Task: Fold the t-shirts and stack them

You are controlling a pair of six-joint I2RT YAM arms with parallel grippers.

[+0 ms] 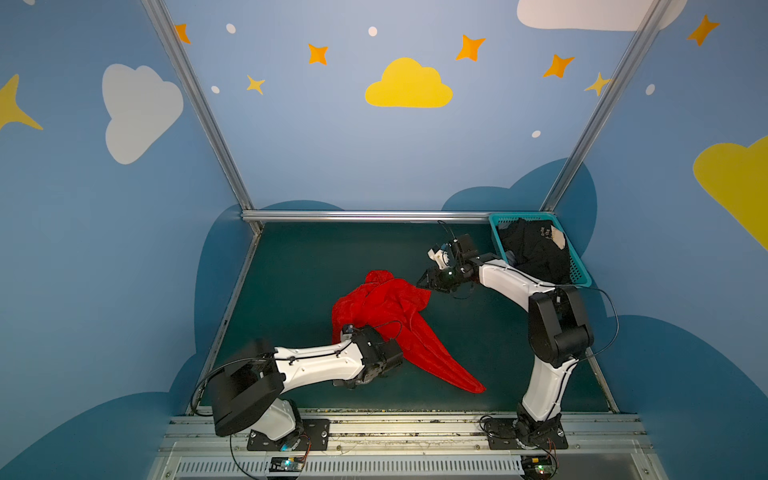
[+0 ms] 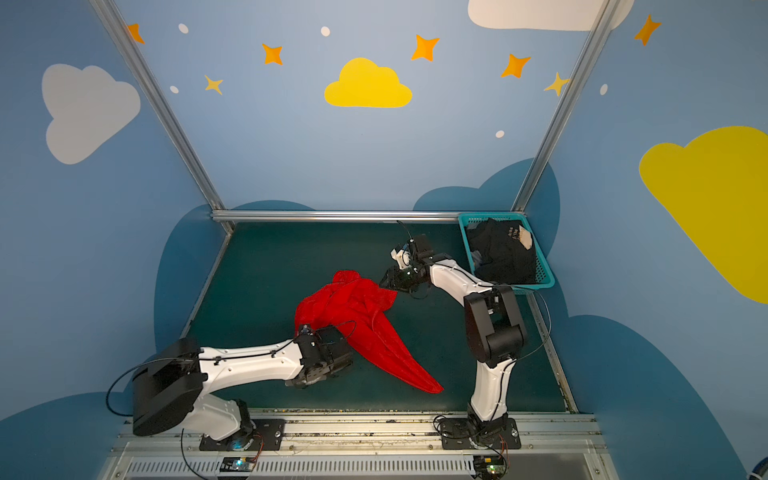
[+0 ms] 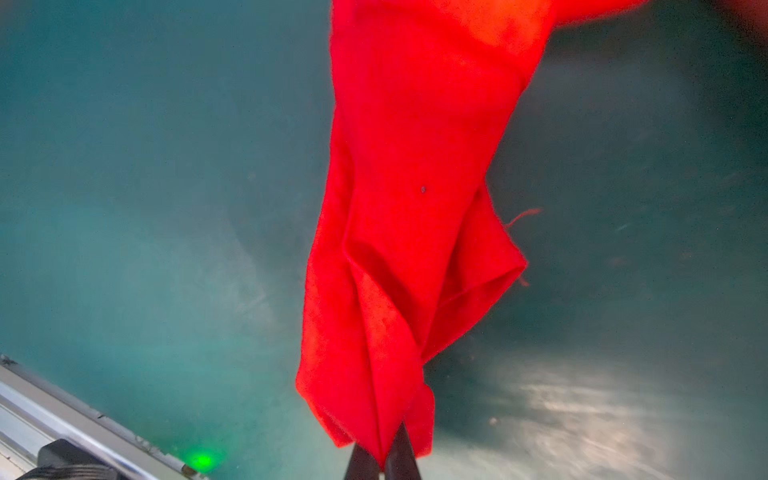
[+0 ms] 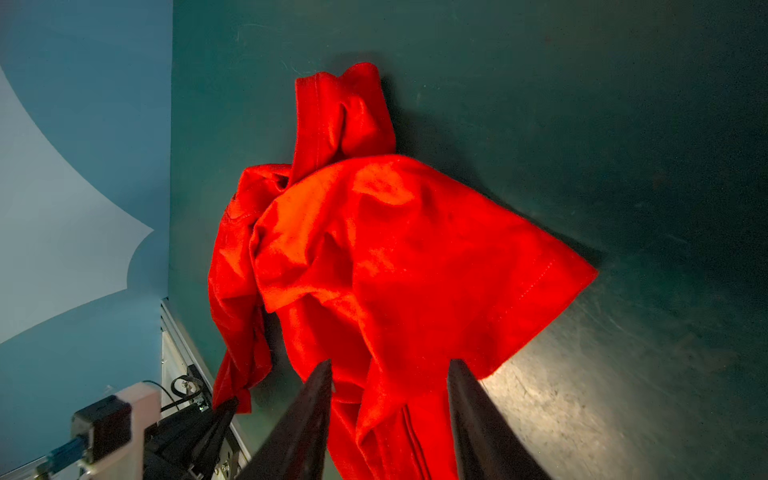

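The red t-shirt (image 1: pixel 382 303) (image 2: pixel 349 303) lies crumpled mid-table on the green mat, with a long tail running toward the front right. My left gripper (image 3: pixel 382 453) is shut, pinching a fold of the red cloth (image 3: pixel 415 166). In both top views it sits at the shirt's front-left edge (image 1: pixel 351 382) (image 2: pixel 305 382), fingertips hidden under the wrist. My right gripper (image 4: pixel 390 365) (image 1: pixel 420 283) stands open at the shirt's back-right edge, red cloth (image 4: pixel 395 249) lying between its fingers. Black t-shirts (image 1: pixel 536 253) (image 2: pixel 503 253) with pale lettering are heaped in the basket.
The teal lattice basket (image 1: pixel 582 278) (image 2: pixel 544 274) stands in the back right corner. A metal rail (image 1: pixel 395 419) runs along the front edge and another (image 1: pixel 365 216) along the back. Blue walls close in both sides. Bare green mat (image 1: pixel 311 257) lies back left.
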